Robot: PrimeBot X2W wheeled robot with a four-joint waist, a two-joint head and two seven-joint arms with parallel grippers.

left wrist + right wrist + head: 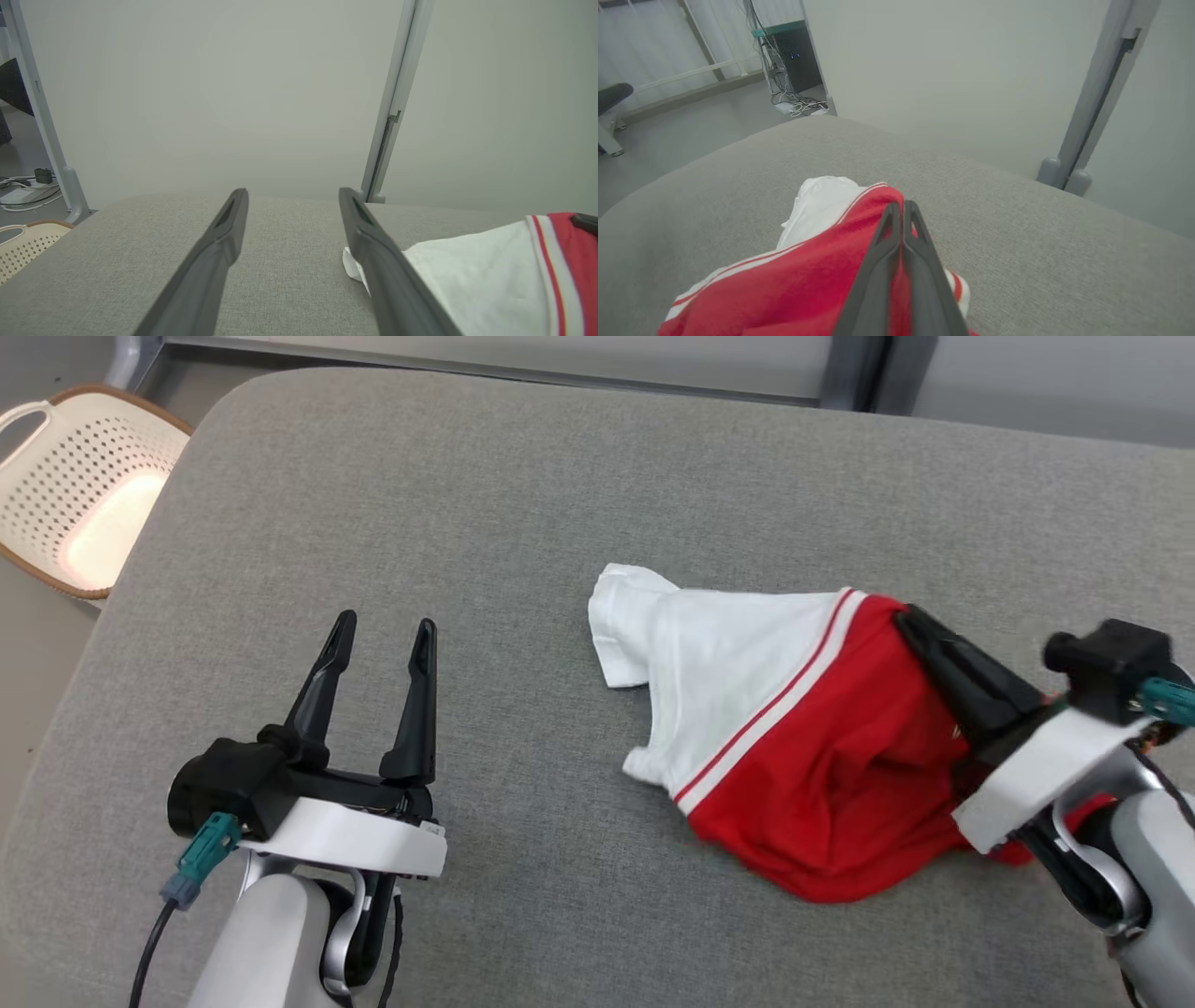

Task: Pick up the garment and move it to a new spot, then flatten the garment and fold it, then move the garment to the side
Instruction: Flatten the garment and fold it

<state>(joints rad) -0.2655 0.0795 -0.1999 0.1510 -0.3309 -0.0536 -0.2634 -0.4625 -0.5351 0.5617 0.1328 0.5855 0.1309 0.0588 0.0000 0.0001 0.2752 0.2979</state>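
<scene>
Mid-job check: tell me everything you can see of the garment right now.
The garment is a knit-looking piece, white on its left part and red on its right, with thin red-and-white stripes where the colours meet. It is crumpled and unfolded, partly lifted off the grey padded surface, a white sleeve-like flap sticking out leftward. The right end effector is shut on its red edge, bunching the cloth there.

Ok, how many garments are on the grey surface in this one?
1. The red-and-white garment is right of centre, partly lifted off the grey surface, the right gripper shut on its red end. Its folds could hide another.
</scene>
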